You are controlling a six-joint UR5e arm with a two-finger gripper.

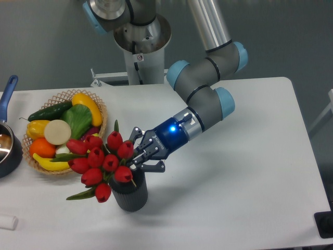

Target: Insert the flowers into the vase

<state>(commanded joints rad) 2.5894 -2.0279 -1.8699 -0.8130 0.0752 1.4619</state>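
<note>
The flowers (99,159), a bunch of red tulip heads with green leaves, lean left over the mouth of the vase (130,192), a small dark grey ribbed cylinder standing near the table's front. Their stems go down into the vase mouth, mostly hidden by the heads. My gripper (133,157) reaches in from the right, just above the vase rim, and is shut on the flowers at the base of the bunch. Its fingertips are partly hidden behind the tulip heads.
A wicker basket (99,107) of fruit and vegetables stands just left of the flowers. A blue-handled pot (8,143) sits at the left edge. A small white object (8,222) lies at the front left corner.
</note>
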